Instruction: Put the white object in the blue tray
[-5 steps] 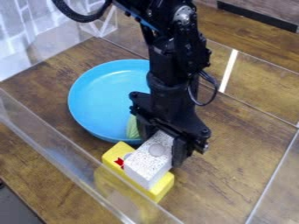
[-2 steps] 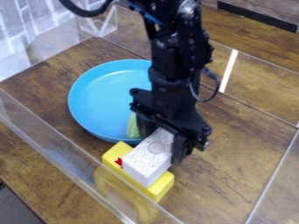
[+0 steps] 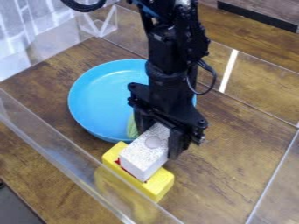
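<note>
The white object, a speckled block, is tilted over the yellow box near the front edge of the table. My gripper points straight down and is shut on the block's upper end, with dark fingers on either side of it. I cannot tell whether the block's lower end rests on the box. The blue tray, a round shallow dish, lies just behind and to the left of the gripper and holds a small green thing.
A small green thing shows in the tray beside the gripper. A clear plastic wall runs along the front left edge of the wooden table. A white strip lies on the table to the right.
The upper arm has leaned a little to the left. The gripper stays shut on the white block at about the same spot over the yellow box.
</note>
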Action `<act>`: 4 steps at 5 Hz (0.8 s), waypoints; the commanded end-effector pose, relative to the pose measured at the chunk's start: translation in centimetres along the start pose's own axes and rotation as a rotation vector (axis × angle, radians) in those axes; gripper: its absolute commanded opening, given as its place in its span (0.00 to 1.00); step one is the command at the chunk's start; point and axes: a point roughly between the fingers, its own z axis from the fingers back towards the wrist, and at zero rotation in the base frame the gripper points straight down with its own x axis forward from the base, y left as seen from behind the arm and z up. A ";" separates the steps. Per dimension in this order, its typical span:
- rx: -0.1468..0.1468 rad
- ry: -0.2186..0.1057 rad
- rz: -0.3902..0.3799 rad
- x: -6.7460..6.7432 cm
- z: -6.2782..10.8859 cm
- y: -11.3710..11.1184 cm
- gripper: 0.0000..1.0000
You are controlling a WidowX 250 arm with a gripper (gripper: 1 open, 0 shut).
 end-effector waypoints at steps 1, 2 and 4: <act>-0.010 -0.075 0.011 1.6 1.8 0.3 0.00; -0.021 -0.082 0.006 1.8 1.9 0.1 0.00; -0.026 -0.096 -0.012 2.5 1.8 0.7 0.00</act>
